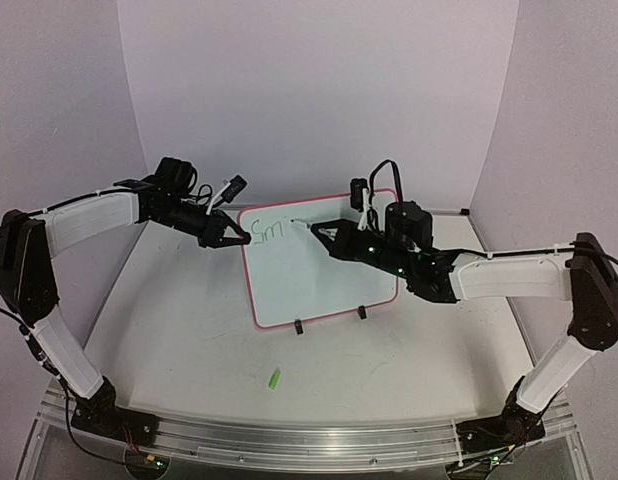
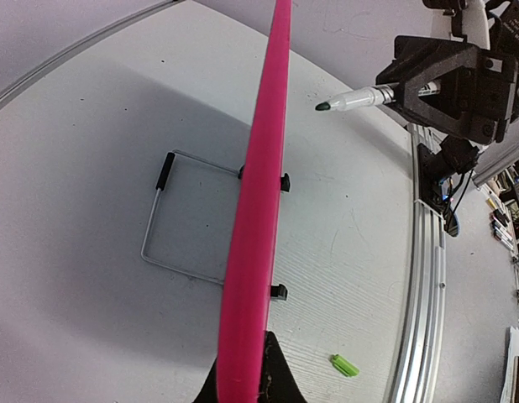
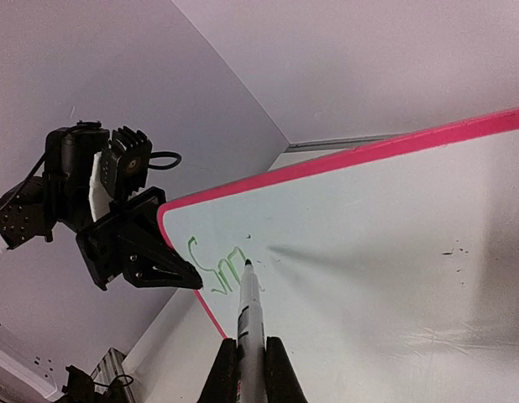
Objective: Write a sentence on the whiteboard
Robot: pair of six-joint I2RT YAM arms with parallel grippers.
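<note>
- While the whiteboard (image 1: 324,275) stands tilted in the middle of the table (image 1: 179,330), the left gripper (image 1: 237,240) has its jaws pinching the board's left rim.
- The right gripper (image 1: 321,231) has its jaws clamped on a marker (image 3: 249,304), whose tip is just beside the green letters (image 3: 217,265) "Sm" at the board's top left.
- A green cap (image 1: 275,378) lies nearer the arms.

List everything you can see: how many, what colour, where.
white rectangular whiteboard with red-pink rim: one, white, upright mid-table
black clip feet: two, black, board's bottom edge
green handwritten letters: few, green, board's upper left
marker pen: one, pale barrel, dark tip, near the letters
small plastic cap: one, light green, table, before board
bent wire stand: one, grey, behind board
table: one, white, under everything
left gripper: one, black, clamping board's left edge
right gripper: one, black, holding marker pen
</note>
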